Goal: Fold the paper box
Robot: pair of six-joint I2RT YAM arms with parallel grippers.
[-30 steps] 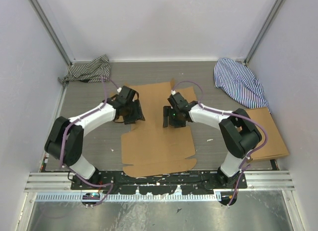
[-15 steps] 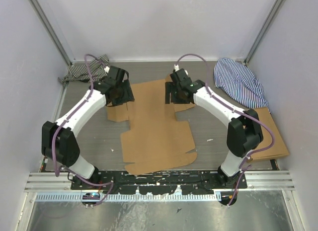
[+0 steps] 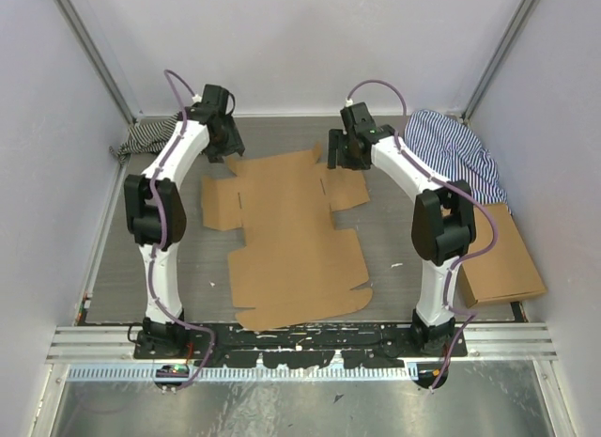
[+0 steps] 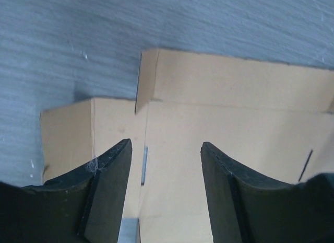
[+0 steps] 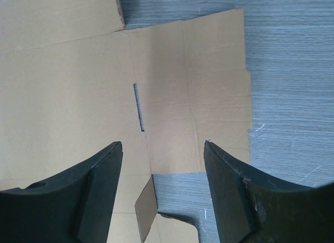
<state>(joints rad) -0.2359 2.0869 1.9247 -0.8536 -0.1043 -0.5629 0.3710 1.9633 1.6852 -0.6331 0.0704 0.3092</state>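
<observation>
Paper box (image 3: 286,240) lies unfolded, a flat die-cut sheet mid-bench (image 3: 394,240), flaps spread out, a small tab on its far edge standing up. Left claw (image 3: 223,141) hangs over the sheet's far left corner, fingers spread wide, gripping nothing. Right claw (image 3: 346,153) hangs over the far right flap near a narrow slit, also wide apart, empty. Dark striped cloth (image 3: 155,134) far left, blue striped cloth (image 3: 451,155) far right, both off the sheet. Smooth cardboard rectangle (image 3: 502,258) at right edge, well apart.
</observation>
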